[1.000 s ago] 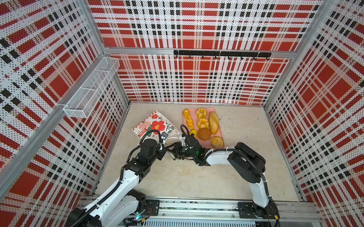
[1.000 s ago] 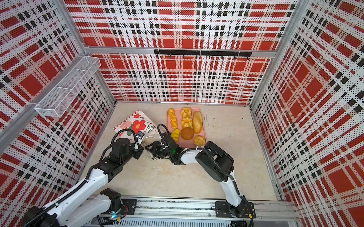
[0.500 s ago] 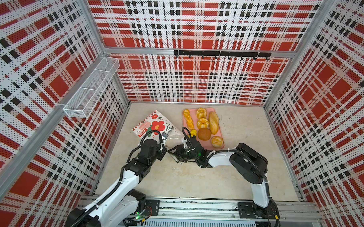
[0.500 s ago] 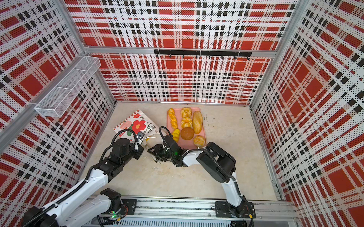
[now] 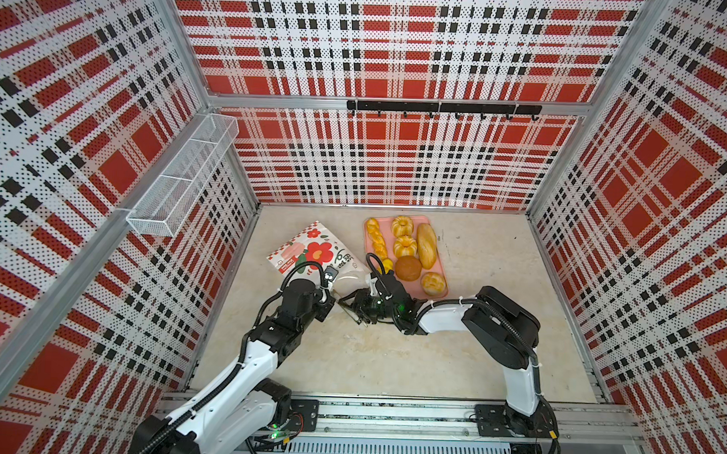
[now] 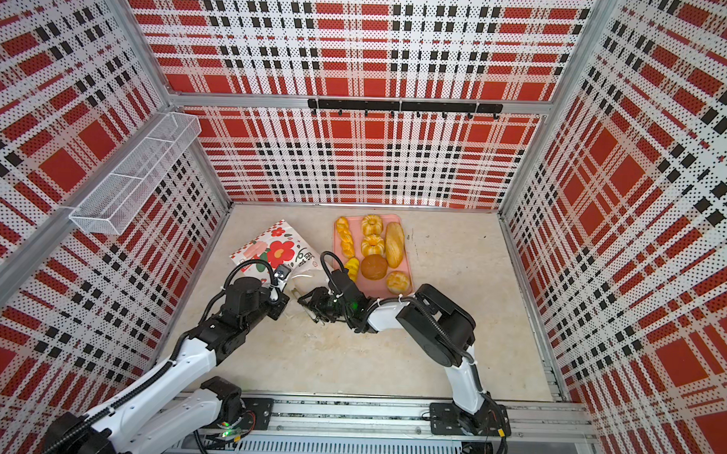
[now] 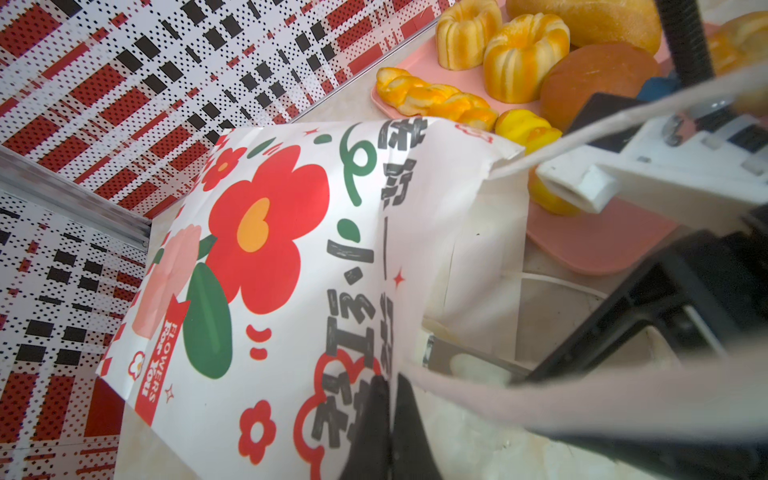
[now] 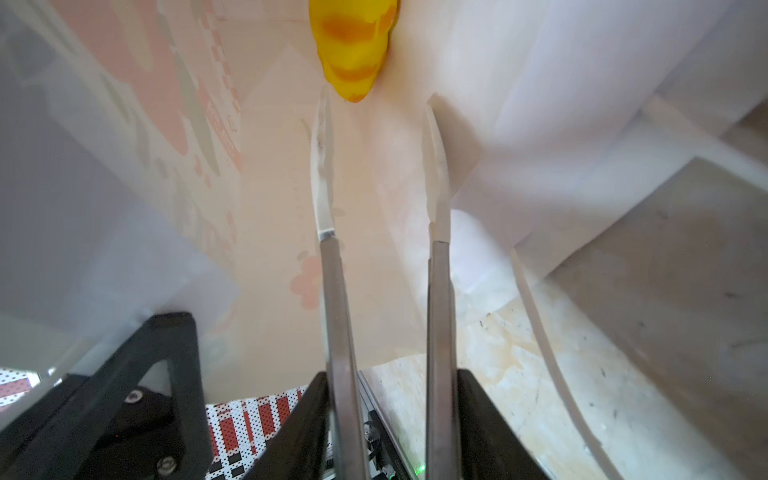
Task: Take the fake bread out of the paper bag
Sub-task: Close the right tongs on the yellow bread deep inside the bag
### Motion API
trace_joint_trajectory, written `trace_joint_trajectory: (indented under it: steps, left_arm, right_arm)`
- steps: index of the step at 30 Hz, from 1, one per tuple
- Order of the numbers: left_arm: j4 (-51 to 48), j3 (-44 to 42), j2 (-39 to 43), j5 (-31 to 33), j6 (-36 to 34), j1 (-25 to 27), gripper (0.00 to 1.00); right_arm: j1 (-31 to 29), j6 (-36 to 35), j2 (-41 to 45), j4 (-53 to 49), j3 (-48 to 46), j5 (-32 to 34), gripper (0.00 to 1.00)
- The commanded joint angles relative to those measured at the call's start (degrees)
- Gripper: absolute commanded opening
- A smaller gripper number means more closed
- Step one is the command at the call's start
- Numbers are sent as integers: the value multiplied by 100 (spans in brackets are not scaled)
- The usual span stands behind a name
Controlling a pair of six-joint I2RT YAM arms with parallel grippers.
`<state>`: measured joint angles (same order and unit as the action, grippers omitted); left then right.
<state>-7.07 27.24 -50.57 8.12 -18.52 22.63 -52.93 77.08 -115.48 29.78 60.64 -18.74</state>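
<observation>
Seven fake breads (image 5: 426, 245) are laid on one tray (image 7: 582, 245), one roll (image 8: 353, 50) inside the paper bag (image 7: 270, 291) pinched by left fingers (image 7: 370, 428); right fingers (image 8: 326, 174) are spread, empty.

Both top views are bright and evenly lit, with faint soft shadows on the worktop (image 5: 390, 362) and plaid walls (image 5: 401, 50) bowed by wide-angle distortion at the edges. In the right wrist view light glows through the paper bag (image 8: 540, 83), washing it pale; in the left wrist view the near cord handle (image 7: 582, 403) is blurred.
</observation>
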Motion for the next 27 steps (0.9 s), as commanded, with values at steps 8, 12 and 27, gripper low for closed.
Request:
trace_joint_trajectory:
  steps: [8, 12, 27]
  left_arm:
    - [-84, -40, -20, 48, -143, 171, 0]
    - [-66, -26, -71, 60, -146, 184, 0]
    - [-65, -15, -94, 67, -162, 225, 0]
  right_arm:
    - [151, 24, -119, 443, 345, 62, 48]
    - [155, -6, -123, 183, 505, 77, 48]
    - [151, 24, -483, -278, 1007, -8, 48]
